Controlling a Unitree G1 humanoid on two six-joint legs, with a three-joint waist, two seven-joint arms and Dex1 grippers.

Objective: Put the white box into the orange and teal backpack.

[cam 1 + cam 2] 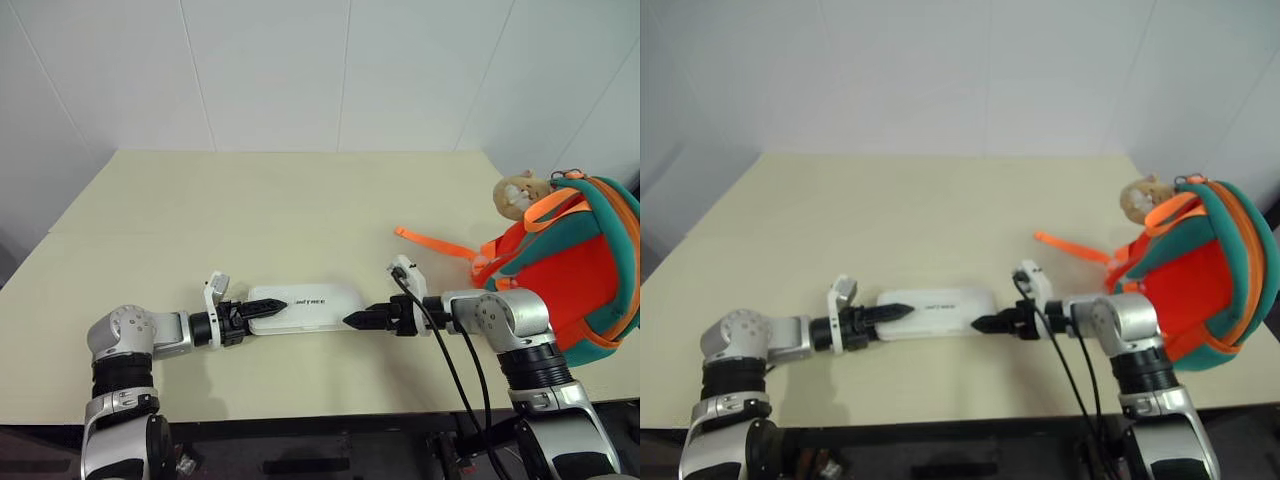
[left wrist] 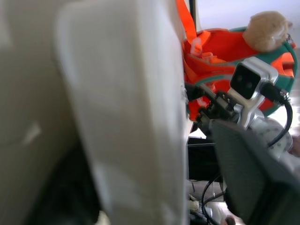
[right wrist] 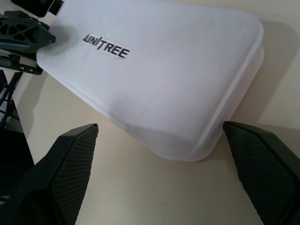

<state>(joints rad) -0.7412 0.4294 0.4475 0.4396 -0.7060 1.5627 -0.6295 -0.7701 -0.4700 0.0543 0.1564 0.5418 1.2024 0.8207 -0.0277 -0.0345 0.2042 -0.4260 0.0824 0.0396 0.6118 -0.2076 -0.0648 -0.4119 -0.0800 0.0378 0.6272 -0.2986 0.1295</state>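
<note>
The left gripper [image 1: 272, 308] sits at the left end of the white box [image 1: 310, 305], one finger lying over its top edge; its jaws stand partly apart around that end, and whether they already pinch it I cannot tell. The box lies flat on the pale surface [image 1: 250, 210], near the front edge, lengthwise between the two arms. It looks like a stiff moulded case with a smooth, slightly glossy shell and rounded corners, so it should keep its shape under pressure but may slip out of a light pinch; it is probably not heavy for its size. A seam runs round its side, which suggests a lid that could spring if squeezed off-centre. The short ends seem the sensible places to take hold, one from each side. The right gripper [image 1: 356, 320] faces the box's right end with jaws wide open, tips just past the corner and not yet closed on it. Further right, the orange and teal backpack [image 1: 565, 270] stands upright at the surface's edge, well apart from the box.
</note>
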